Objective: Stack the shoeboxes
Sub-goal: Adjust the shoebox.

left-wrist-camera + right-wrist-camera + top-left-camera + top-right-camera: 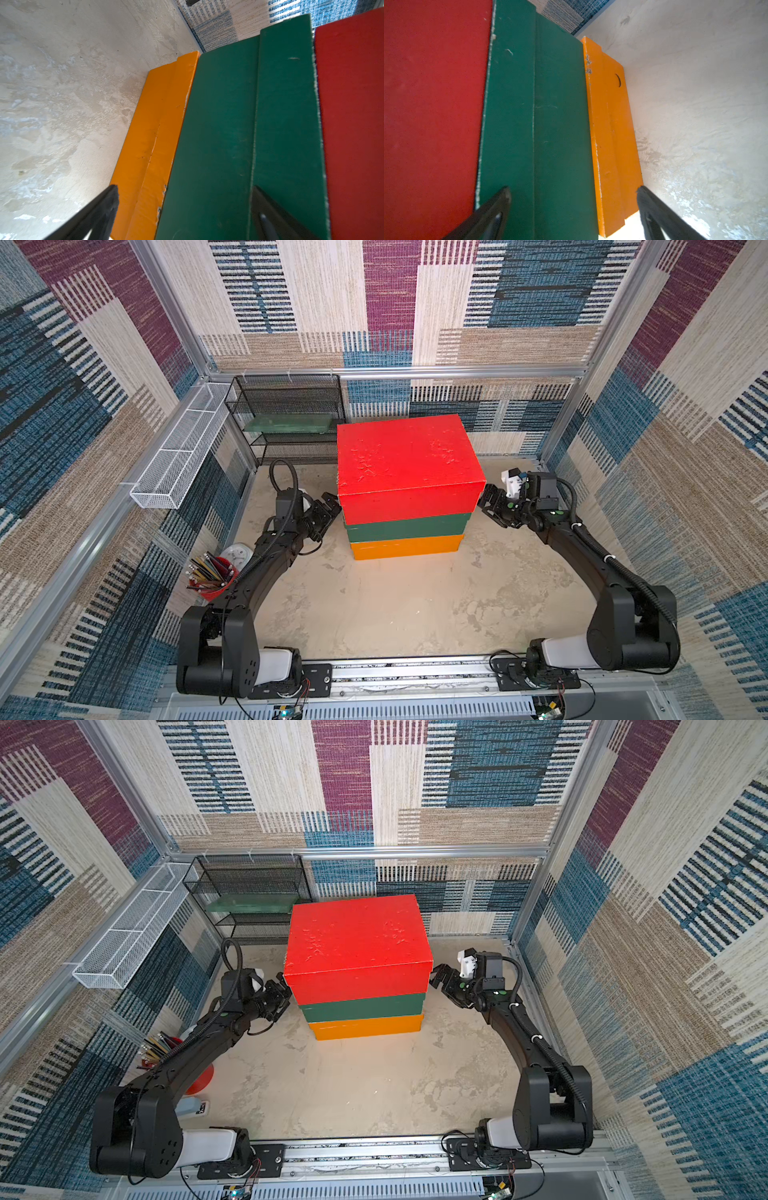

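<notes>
1. Carpet-patterned walls close in a pale, blotchy bench (395,614). In the centre of both top views the shoeboxes stand piled: red box (407,464) on green box (409,526) on orange box (405,548). I judge the stacking done; what remains is getting the arms clear.
2. Left pincer (331,506) sits just beside the pile's left face, released and holding nothing. Its wrist view shows the fingers (99,209) spread wide with the box sides ahead of them. Whether a fingertip touches the cardboard I cannot tell.
3. Right pincer (487,502) mirrors it at the pile's right face, likewise spread and empty.
4. A retreat that lifts or swings instead of backing straight out could hook a fingertip under the red box's lower edge and slide or tip it off. The rough paint would help it catch.
5. An inward nudge from either arm could skew the three-high pile toward the opposite side.
6. The left arm passes close over the pencil cup (214,576) at the lower left of the frame, so folding back low could knock it over.
7. A wire rack (286,418) stands at the upper left, near the pile's back corner. A push that way could drive the red box against it.
</notes>
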Controlling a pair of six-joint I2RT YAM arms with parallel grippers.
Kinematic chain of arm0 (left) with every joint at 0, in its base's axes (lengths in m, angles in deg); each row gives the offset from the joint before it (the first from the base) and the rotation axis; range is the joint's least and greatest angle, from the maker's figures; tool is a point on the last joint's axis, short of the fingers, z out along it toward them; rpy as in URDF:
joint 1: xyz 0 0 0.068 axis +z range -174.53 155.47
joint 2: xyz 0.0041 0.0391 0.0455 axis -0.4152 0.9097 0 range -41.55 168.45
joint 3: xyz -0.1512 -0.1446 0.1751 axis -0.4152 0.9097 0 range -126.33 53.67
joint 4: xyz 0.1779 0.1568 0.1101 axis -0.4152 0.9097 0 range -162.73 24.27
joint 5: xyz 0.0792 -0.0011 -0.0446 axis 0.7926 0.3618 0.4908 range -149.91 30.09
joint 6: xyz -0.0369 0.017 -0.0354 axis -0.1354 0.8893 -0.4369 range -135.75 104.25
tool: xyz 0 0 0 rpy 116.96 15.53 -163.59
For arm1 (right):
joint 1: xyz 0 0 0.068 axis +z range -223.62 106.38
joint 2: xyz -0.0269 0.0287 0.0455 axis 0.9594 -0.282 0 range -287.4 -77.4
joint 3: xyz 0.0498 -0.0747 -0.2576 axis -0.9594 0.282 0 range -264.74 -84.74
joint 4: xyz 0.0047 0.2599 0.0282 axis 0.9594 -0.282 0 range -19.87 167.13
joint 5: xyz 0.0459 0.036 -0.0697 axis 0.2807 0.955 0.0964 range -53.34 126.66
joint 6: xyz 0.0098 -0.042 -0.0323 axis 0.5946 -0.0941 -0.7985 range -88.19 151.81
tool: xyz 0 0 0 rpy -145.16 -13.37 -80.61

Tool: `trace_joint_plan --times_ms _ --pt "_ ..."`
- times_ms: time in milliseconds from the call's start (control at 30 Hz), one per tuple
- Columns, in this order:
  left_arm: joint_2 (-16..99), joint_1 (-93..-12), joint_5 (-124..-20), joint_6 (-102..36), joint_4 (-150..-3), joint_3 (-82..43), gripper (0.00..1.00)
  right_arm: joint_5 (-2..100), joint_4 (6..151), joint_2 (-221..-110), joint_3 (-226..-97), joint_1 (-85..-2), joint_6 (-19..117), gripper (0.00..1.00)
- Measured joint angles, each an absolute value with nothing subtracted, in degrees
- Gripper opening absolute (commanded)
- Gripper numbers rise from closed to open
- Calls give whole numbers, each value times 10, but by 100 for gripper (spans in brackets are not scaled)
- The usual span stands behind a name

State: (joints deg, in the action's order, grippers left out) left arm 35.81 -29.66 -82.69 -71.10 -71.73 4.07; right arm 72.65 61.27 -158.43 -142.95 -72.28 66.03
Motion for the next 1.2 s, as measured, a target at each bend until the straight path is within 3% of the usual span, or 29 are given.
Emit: trace_joint_plan --times_ms 800,833,1200 --pt "371 -288 -843 -711 -728 43 100 721 605 -1599 -1442 -723 653 100" --pt "372 -288 -847 -711 -728 43 100 722 605 -1599 -1442 -726 650 95" --pt "376 -288 -873 -704 -719 39 100 744 606 -1606 -1442 -744 645 95"
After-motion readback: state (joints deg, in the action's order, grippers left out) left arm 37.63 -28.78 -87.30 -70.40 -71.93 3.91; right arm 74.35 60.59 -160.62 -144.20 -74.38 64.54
